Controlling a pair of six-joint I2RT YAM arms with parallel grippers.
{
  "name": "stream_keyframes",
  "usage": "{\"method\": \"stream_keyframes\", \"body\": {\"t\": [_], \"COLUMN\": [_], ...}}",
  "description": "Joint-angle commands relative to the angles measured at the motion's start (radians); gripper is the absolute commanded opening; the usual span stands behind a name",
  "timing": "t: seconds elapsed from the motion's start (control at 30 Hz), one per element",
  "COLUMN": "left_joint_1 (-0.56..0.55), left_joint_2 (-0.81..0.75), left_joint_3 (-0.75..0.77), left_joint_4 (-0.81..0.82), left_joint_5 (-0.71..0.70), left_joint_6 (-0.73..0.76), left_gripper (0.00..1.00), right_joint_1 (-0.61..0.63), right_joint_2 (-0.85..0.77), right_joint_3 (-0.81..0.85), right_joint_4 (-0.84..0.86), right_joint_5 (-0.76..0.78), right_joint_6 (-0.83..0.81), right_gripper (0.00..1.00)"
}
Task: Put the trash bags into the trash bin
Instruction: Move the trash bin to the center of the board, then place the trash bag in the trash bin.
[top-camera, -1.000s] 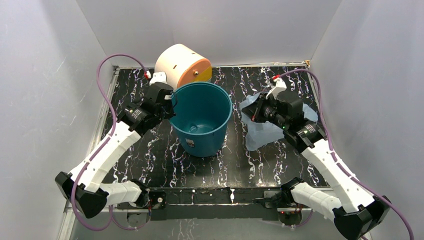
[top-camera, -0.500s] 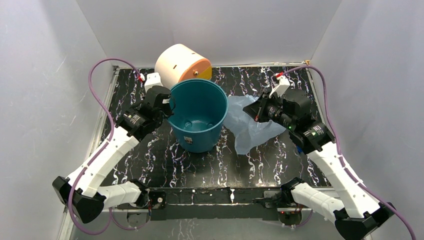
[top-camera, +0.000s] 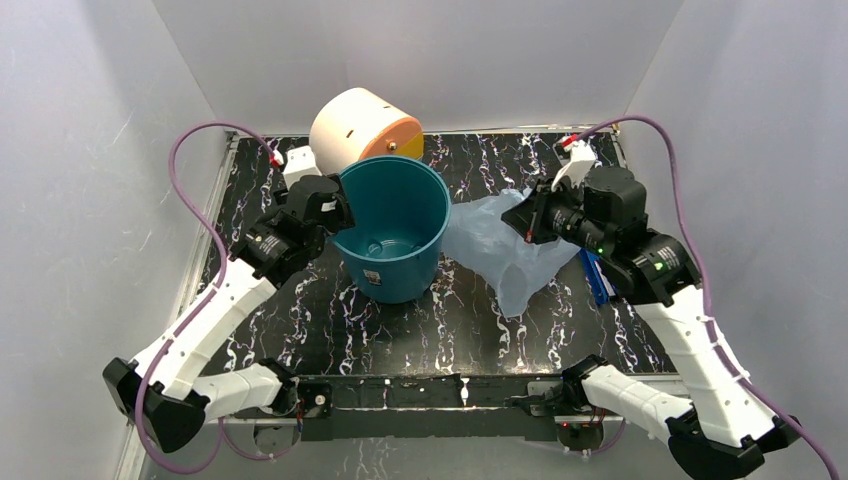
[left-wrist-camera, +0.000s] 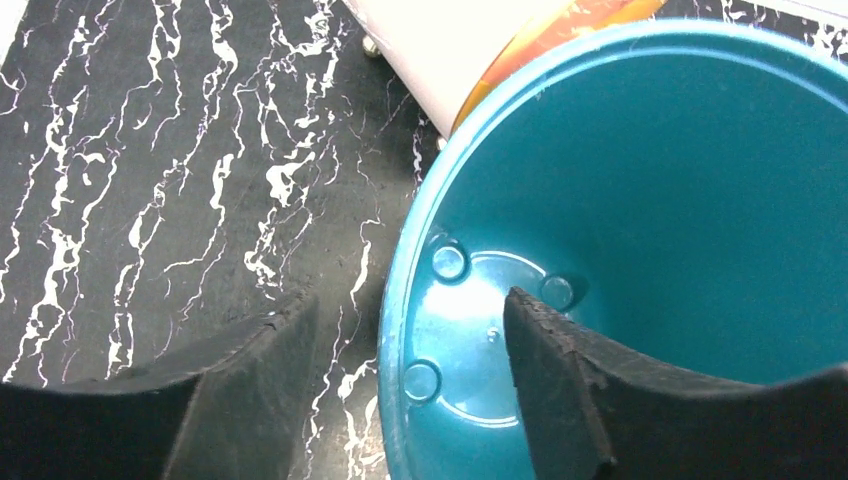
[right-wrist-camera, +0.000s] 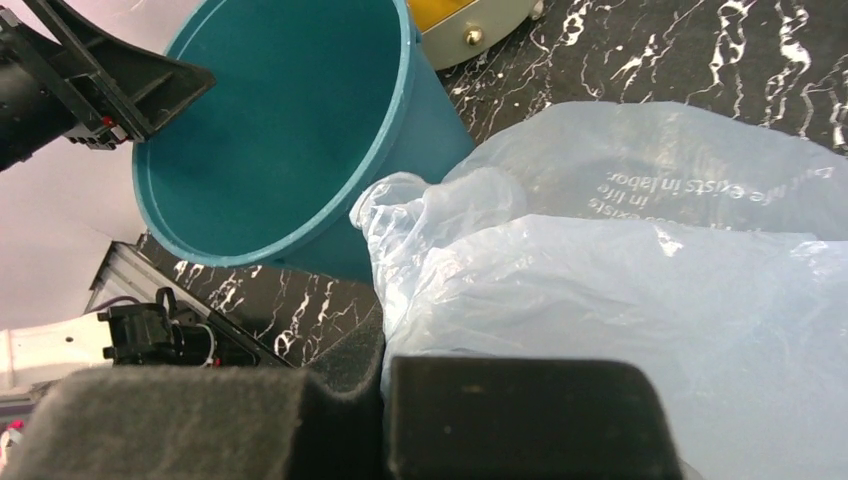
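Observation:
The teal trash bin (top-camera: 392, 240) stands mid-table with its mouth up and nothing inside (left-wrist-camera: 640, 190). My left gripper (top-camera: 337, 212) is open astride the bin's left rim (left-wrist-camera: 408, 300); one finger (left-wrist-camera: 250, 380) is outside the wall and the other (left-wrist-camera: 570, 390) inside, neither pressing it. My right gripper (top-camera: 531, 216) is shut on the pale blue trash bag (top-camera: 500, 255), which hangs crumpled from it just right of the bin. In the right wrist view the bag (right-wrist-camera: 620, 280) bunches out from between the closed fingers (right-wrist-camera: 385, 375), next to the bin (right-wrist-camera: 290, 120).
A cream and orange drum-shaped box (top-camera: 362, 130) lies right behind the bin. A small dark blue flat object (top-camera: 595, 277) lies on the black marbled table (top-camera: 470, 330) under my right arm. White walls close in the table on three sides.
My left gripper has opened and let go of the bin's rim. My right gripper has lifted the bag, uncovering the dark blue object.

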Motion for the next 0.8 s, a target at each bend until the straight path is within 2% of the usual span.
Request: {"method": "stream_keyframes", "body": {"t": [0.0, 0.13, 0.2, 0.3, 0.4, 0.53, 0.77], "left_joint_1": [0.004, 0.004, 0.004, 0.004, 0.004, 0.004, 0.004], "left_joint_2": [-0.07, -0.127, -0.164, -0.249, -0.323, -0.417, -0.536], "left_joint_3": [-0.02, -0.014, -0.006, -0.017, -0.045, -0.112, -0.301], "left_joint_4": [0.01, -0.03, -0.075, -0.096, -0.12, -0.116, 0.053], "left_joint_5": [0.045, 0.116, 0.121, 0.237, 0.401, 0.722, 1.016], "left_joint_6": [0.014, 0.051, 0.045, 0.073, 0.104, 0.168, 0.155], "left_gripper": [0.69, 0.76, 0.77, 0.77, 0.77, 0.77, 0.77], "right_joint_1": [0.0, 0.001, 0.0, 0.0, 0.0, 0.0, 0.0], "right_joint_2": [0.001, -0.004, -0.024, -0.055, -0.047, -0.054, -0.104], "right_joint_3": [0.126, 0.172, 0.174, 0.165, 0.175, 0.191, 0.208], "right_joint_4": [-0.182, -0.267, -0.271, -0.269, -0.309, -0.335, -0.374], "right_joint_5": [0.044, 0.056, 0.037, -0.05, -0.174, -0.336, -0.486], "right_joint_6": [-0.091, -0.12, -0.116, -0.096, -0.087, -0.066, -0.065], "right_gripper": [0.0, 0.0, 0.0, 0.0, 0.0, 0.0, 0.0]}}
